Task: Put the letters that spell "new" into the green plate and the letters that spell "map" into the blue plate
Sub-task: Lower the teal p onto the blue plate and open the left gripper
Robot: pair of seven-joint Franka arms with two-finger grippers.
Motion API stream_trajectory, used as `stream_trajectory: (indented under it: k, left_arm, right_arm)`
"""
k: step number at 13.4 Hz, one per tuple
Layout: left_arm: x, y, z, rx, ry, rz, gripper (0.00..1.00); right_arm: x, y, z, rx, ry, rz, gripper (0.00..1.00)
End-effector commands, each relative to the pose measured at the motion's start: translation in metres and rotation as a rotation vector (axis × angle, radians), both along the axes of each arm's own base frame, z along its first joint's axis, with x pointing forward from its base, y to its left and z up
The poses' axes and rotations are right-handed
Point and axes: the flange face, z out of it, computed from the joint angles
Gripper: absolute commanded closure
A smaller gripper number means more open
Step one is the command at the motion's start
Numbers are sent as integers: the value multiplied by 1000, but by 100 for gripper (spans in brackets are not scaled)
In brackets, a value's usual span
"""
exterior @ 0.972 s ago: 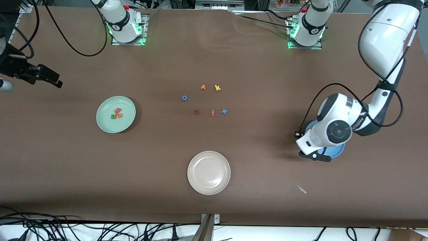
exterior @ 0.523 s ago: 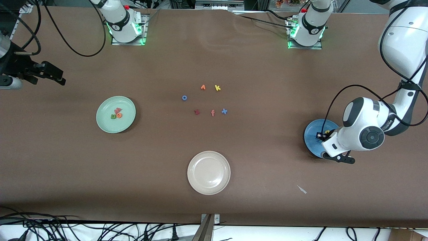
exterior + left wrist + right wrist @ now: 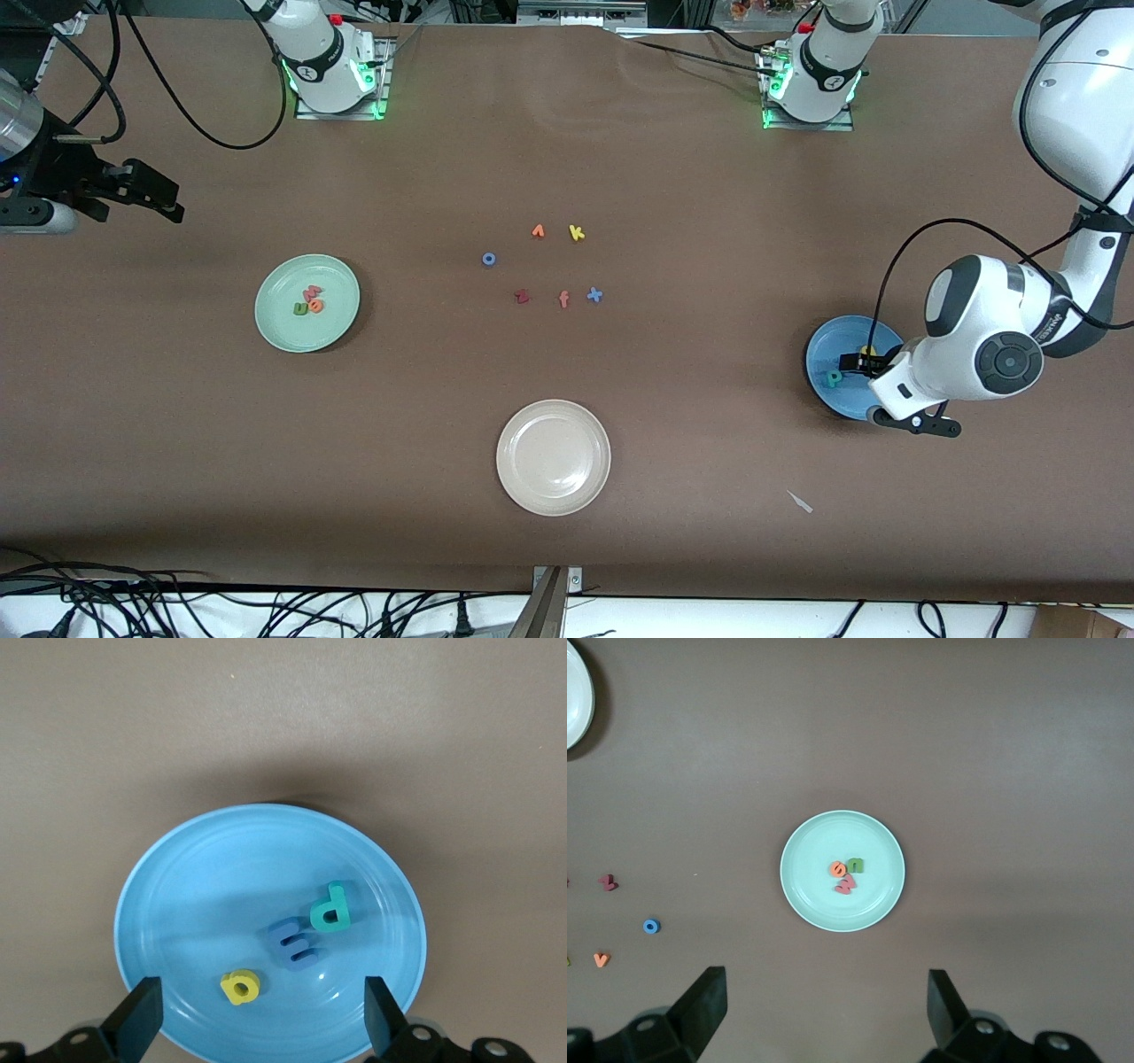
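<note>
The blue plate (image 3: 828,350) lies toward the left arm's end of the table. In it lie the teal p (image 3: 331,909), the blue m (image 3: 296,943) and the yellow a (image 3: 240,986), all on the plate's floor (image 3: 204,886). My left gripper (image 3: 261,1010) hangs open over the plate's rim (image 3: 886,392), holding nothing. The green plate (image 3: 332,323) holds the green n (image 3: 301,309), the orange e (image 3: 315,306) and the pink w (image 3: 311,291). My right gripper (image 3: 164,197) hovers open and empty, high over the right arm's end; its wrist view shows that plate (image 3: 811,881).
A beige-white plate (image 3: 554,456) sits near the front camera at mid-table. Loose letters lie in the middle: an orange one (image 3: 538,231), a yellow k (image 3: 576,232), a blue o (image 3: 488,259), a dark red one (image 3: 522,297), a coral f (image 3: 563,299), a blue x (image 3: 594,295).
My left gripper has opened and drawn away toward the left arm's end, uncovering the blue plate, where the teal p now lies. The right gripper has drifted slightly.
</note>
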Motion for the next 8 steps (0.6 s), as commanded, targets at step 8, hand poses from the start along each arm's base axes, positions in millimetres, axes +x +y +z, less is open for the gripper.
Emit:
stream_trajectory:
  k: [8]
  left_arm:
    - [-24,22,128,-27,-21,218,0]
  right_arm:
    - [-4,-3,7,-10,-5,7,0]
